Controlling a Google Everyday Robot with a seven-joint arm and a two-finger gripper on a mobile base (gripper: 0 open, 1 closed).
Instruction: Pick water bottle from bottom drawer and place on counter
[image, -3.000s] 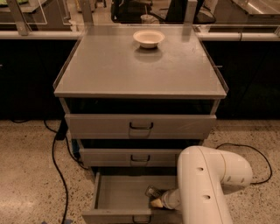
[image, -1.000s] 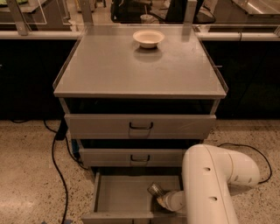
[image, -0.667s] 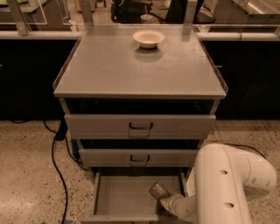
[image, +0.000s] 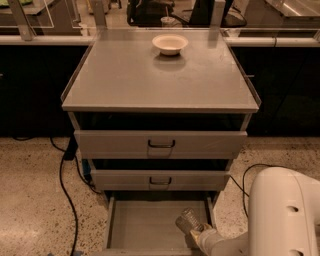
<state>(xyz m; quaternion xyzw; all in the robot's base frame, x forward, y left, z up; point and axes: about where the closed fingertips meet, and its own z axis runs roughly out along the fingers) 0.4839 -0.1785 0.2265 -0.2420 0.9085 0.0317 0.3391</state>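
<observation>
The bottom drawer (image: 140, 227) stands pulled open below two wider grey drawers. At its right side the clear water bottle (image: 186, 219) is tilted up off the drawer floor. My gripper (image: 198, 232) reaches in from the lower right and is shut on the bottle's lower end. The white arm housing (image: 285, 215) fills the bottom right corner and hides the drawer's right front corner. The grey counter (image: 150, 80) lies above the drawers.
A white bowl (image: 170, 44) sits near the back of the counter. The middle drawer (image: 160, 179) and top drawer (image: 160, 144) jut out slightly above the open one. Black cables (image: 65, 175) trail across the speckled floor on the left.
The arm housing has shifted to the right and toward the camera. The water bottle has gone from lying low in the drawer to tilted upward, a little further right, moving with the gripper.
</observation>
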